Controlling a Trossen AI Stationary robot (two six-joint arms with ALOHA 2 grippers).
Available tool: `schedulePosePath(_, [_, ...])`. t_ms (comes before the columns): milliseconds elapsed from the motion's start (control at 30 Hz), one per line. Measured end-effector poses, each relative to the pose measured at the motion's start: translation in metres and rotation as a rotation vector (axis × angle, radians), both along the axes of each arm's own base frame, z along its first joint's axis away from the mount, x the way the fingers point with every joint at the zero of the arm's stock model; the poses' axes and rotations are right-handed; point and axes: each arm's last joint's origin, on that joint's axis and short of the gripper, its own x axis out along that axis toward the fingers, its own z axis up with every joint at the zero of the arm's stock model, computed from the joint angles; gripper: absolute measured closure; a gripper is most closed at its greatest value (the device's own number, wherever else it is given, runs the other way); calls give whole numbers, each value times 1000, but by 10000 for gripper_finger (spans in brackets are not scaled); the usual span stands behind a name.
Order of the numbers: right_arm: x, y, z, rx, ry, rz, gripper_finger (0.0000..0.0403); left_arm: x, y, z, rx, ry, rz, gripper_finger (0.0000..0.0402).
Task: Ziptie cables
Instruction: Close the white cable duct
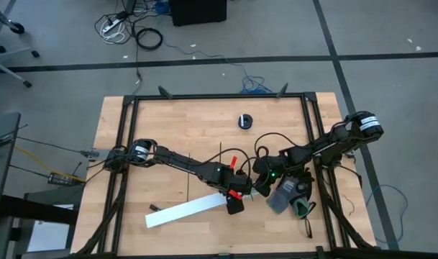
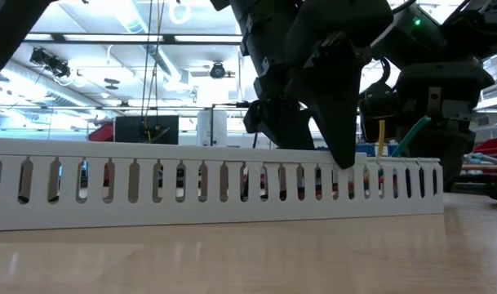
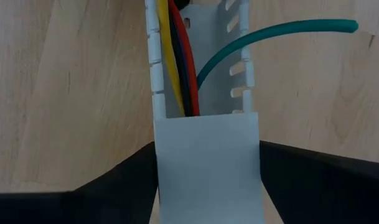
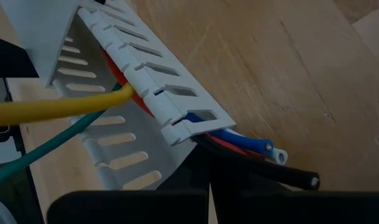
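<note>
Thin, floppy cables lying in white slotted channel; best gripped near protruding ends. Left gripper clamping channel; right gripper shut.

Your cables lie bunched lengthwise inside the white slotted channel: yellow, red and dark wires side by side. The green cable curves out sideways over the channel's wall. At the channel's end, blue, white and red tips and one black cable poke out over the worktop.
</note>
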Motion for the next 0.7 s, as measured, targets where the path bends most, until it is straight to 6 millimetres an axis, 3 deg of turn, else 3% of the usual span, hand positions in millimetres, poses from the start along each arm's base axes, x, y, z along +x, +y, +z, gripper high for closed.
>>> schedulePosePath(533, [2, 0, 3, -13, -42, 9, 403, 7, 8, -2, -24, -39, 12, 171])
schedulePosePath(700, [1, 4, 31, 67, -191, 123, 403, 8, 9, -2, -30, -40, 10, 171])
